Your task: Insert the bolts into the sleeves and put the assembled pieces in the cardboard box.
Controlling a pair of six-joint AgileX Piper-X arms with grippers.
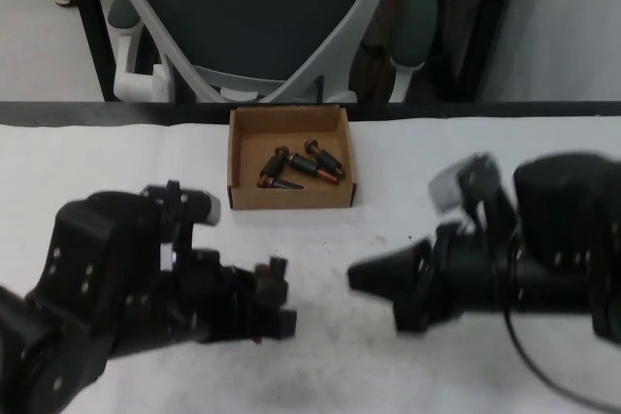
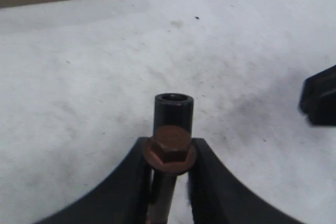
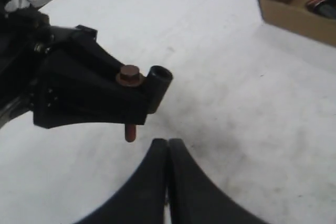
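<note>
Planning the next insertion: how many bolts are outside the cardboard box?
1: the bolt is clamped between the left gripper's fingers, a black sleeve right beside it. The arms may hide others on the bench.

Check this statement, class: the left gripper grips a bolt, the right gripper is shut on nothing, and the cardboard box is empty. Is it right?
One part is wrong: the cardboard box is not empty; the high view shows several assembled pieces lying in it. The rest stands: the left gripper grips a bolt and the right gripper is shut on nothing.
</note>
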